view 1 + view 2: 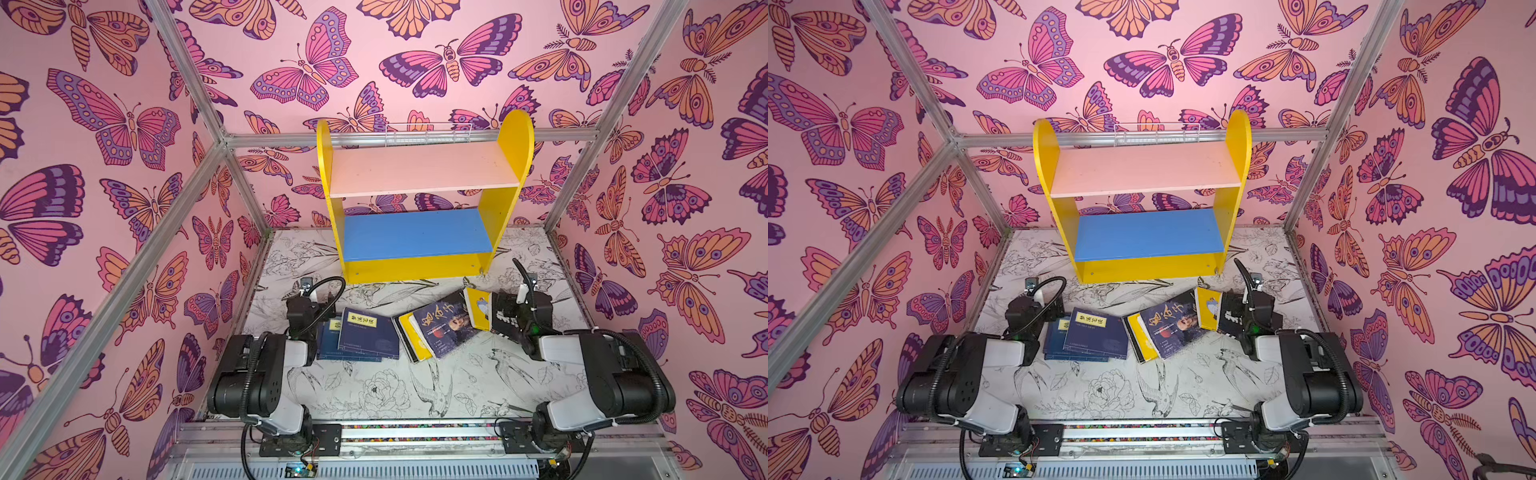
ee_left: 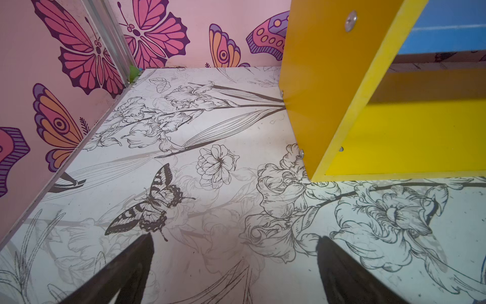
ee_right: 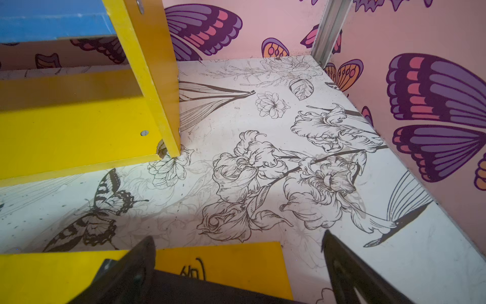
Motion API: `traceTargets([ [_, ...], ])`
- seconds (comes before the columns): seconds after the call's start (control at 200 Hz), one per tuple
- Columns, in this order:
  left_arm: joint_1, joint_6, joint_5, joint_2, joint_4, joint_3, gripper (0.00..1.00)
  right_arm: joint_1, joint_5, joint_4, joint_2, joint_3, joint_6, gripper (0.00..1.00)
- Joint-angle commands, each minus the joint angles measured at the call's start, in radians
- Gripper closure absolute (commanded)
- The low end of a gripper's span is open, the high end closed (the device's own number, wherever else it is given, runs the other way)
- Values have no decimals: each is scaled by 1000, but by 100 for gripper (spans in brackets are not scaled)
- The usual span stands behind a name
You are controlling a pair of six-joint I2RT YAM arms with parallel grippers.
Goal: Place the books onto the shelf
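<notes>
Books (image 1: 415, 328): all lay at 6 o'clock of bare shelf (image 1: 419, 174); left gripper (image 2: 234, 265), right gripper (image 3: 236, 263) gaped empty; first pickup pending.

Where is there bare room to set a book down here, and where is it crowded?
Both boards of the shelf are bare: pink board and blue board. The table is free between the arm bases, and in the strip before the shelf. Crowded: the books between the two open end effectors.

Lab rig: butterfly-papered aluminium-framed booth (image 1: 195, 137)
</notes>
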Motion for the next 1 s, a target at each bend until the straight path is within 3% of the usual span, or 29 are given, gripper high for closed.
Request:
traceTargets([
  [0.0,3,11,21,2,8,9,2,-4,-15,-3,-10,17,1,1],
  [0.996,4,11,21,2,8,9,2,-5,-15,-11,-8,21,7,1],
])
